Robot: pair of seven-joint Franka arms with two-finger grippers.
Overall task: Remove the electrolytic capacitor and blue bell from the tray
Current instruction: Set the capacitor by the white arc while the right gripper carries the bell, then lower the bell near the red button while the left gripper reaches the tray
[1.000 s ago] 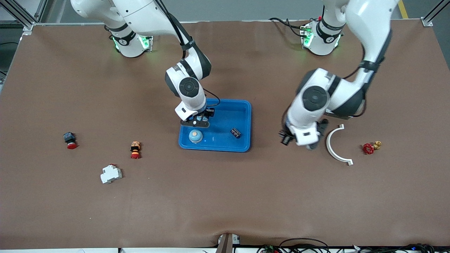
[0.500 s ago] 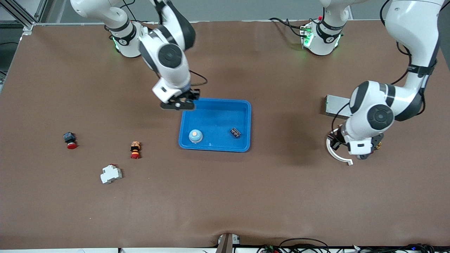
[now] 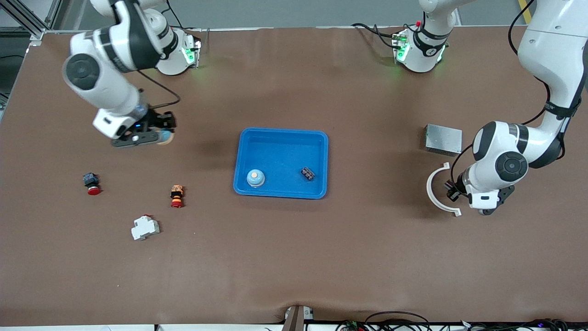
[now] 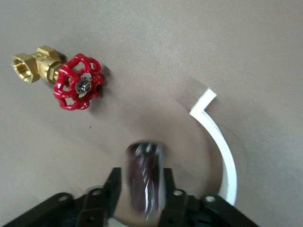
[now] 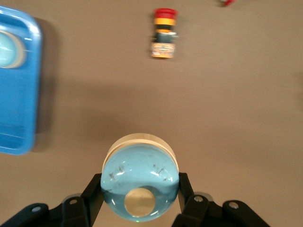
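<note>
My right gripper (image 3: 146,136) is shut on a light blue bell (image 3: 164,136) and holds it above bare table toward the right arm's end. The right wrist view shows this bell (image 5: 140,165) filling the shut gripper (image 5: 141,183). My left gripper (image 3: 482,208) is opening around a dark cylindrical capacitor (image 4: 144,182), low over the table beside a white curved strip (image 3: 436,193). A blue tray (image 3: 321,161) at mid-table holds a second blue bell (image 3: 255,178) and a small dark capacitor (image 3: 308,174).
A red-handled brass valve (image 4: 78,88) lies by the left gripper. A grey box (image 3: 443,139) sits farther from the front camera than the strip. Toward the right arm's end lie an orange-red button (image 3: 177,196), a red-capped button (image 3: 91,182) and a white breaker (image 3: 145,227).
The right arm swung from over the tray toward its own end of the table, bell in its gripper. The left arm moved toward its end, past the white strip, uncovering the grey box.
</note>
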